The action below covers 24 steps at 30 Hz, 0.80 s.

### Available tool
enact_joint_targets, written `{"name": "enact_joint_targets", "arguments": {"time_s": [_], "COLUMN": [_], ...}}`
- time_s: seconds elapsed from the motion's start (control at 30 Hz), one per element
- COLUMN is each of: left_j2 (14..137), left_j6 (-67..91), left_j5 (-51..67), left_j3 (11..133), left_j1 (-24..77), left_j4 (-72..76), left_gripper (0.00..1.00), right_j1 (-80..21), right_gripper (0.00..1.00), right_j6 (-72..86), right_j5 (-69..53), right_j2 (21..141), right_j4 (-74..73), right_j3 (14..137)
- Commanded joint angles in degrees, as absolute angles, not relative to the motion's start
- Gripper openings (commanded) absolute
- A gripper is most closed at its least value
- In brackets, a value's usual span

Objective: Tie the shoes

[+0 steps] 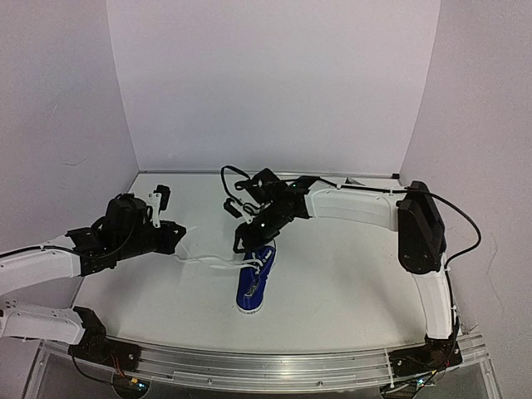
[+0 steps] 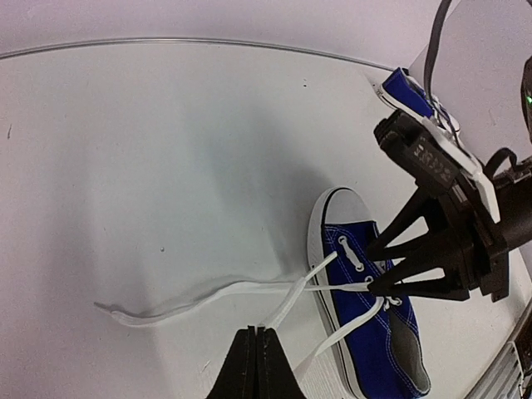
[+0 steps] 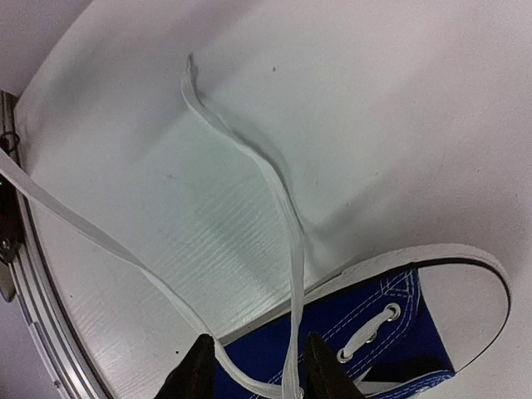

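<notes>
One blue sneaker lies mid-table, white toe cap toward the far edge. It also shows in the left wrist view and the right wrist view. My left gripper stands left of the shoe, shut on a white lace that runs taut to the eyelets. My right gripper hovers over the shoe's lacing, open, its fingers on either side of two lace strands. The lace's other end trails left across the table. The other sneaker lies at the far right edge.
White walls enclose the table on three sides. A metal rail runs along the near edge. A black cable loops above the right wrist.
</notes>
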<state>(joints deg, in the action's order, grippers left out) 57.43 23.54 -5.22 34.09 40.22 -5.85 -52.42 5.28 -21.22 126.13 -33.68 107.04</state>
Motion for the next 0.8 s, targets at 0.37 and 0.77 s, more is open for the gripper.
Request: {"name": "enact_joint_targets", "arguments": {"time_s": [0.37,0.77], "left_j2": [61.86,66.04], "left_j6": [26.6,26.71], "left_j5": [-7.26,-6.51], "left_j3": [37.98,40.57], "left_j1": [40.1,39.82], "left_j4": [-5.63,-5.47], "left_gripper": [0.0,0.0], "right_j1": [-53.94,-54.93], "right_gripper": [0.3,0.28], "right_j6": [0.51,-2.78], "right_j5": [-14.46,-14.8], "right_j2": [127.5,128.48], "right_j4": [-40.68,-41.99], "right_j3": [106.93,106.72]}}
